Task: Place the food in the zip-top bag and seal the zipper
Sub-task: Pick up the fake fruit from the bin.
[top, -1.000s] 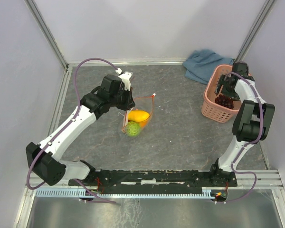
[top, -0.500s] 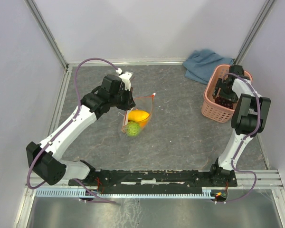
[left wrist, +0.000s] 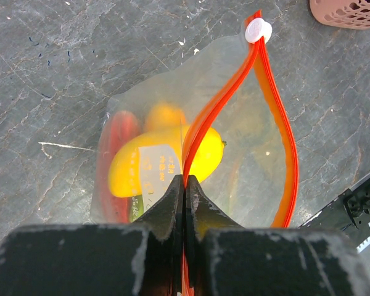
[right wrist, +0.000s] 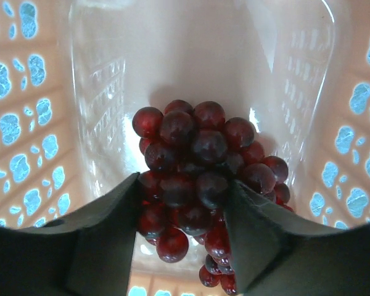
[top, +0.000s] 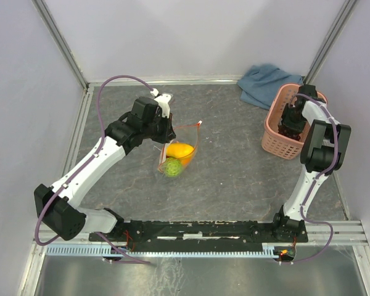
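A: One food is left out of the zip-top bag point(left wrist: 142, 98): the grapes point(right wrist: 197, 154). They are seen down in the pink basket point(right wrist: 24, 111), well apart from the bag.

B: So the grapes are being picked up?

A: It is judged so. The right gripper point(right wrist: 184, 182) is set around them, one finger at each side. Whether they are squeezed yet cannot be told. Next, a firm hold and a lift over the basket wall are called for.

B: And the bag?

A: Its zipper point(left wrist: 225, 102) is pinched tight by the left gripper point(left wrist: 185, 185), and the mouth is held open. The yellow fruit point(left wrist: 135, 166) inside is shown close only by the left wrist view, the grapes only by the right.
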Available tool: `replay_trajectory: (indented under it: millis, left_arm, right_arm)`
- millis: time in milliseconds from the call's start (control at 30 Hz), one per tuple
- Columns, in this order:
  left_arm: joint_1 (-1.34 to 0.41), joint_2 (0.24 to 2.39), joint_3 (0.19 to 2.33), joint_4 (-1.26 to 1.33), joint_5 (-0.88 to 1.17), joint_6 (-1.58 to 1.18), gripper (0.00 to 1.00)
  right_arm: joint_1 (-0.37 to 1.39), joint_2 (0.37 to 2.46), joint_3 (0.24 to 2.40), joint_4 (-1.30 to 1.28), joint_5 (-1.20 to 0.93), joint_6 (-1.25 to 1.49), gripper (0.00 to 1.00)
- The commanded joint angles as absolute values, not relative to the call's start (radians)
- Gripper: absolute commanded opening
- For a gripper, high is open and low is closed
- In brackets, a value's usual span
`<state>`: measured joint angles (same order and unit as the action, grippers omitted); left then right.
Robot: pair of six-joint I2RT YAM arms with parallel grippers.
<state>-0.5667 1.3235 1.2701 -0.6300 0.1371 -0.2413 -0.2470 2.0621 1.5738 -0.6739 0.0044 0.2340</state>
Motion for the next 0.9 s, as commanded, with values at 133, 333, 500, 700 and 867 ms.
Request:
replay_trajectory:
  millis: [133,333,500,700,867]
  left_arm:
    - [-0.562,1.295,1.281,-0.595,0.145,-0.206,0.03]
    - [-0.563,1.295,1.282,-0.595,0.155,-0.207,0.03]
    - [-0.562,1.288,1.283,-0.596,0.156,-0.207,0.03]
    - [-0.563,1.295,1.284,-0.596,0.162,-0.208,0.03]
    - [-0.563,1.293,1.284,-0.595,0.166,-0.209,0.03]
  right_arm:
    - [-0.244,2.083,1.590,-0.697,-0.066,0.251,0.42]
    - [-0.243,2.028,1.567,-0.665,-0.079,0.268,0.24]
    - [-0.243,1.987,1.533,-0.627,-0.078,0.284,0.11]
    - [-0.243,1.897,1.456,-0.557,-0.073,0.315,0.05]
    - [-0.243,1.795,1.393,-0.508,-0.026,0.332,0.03]
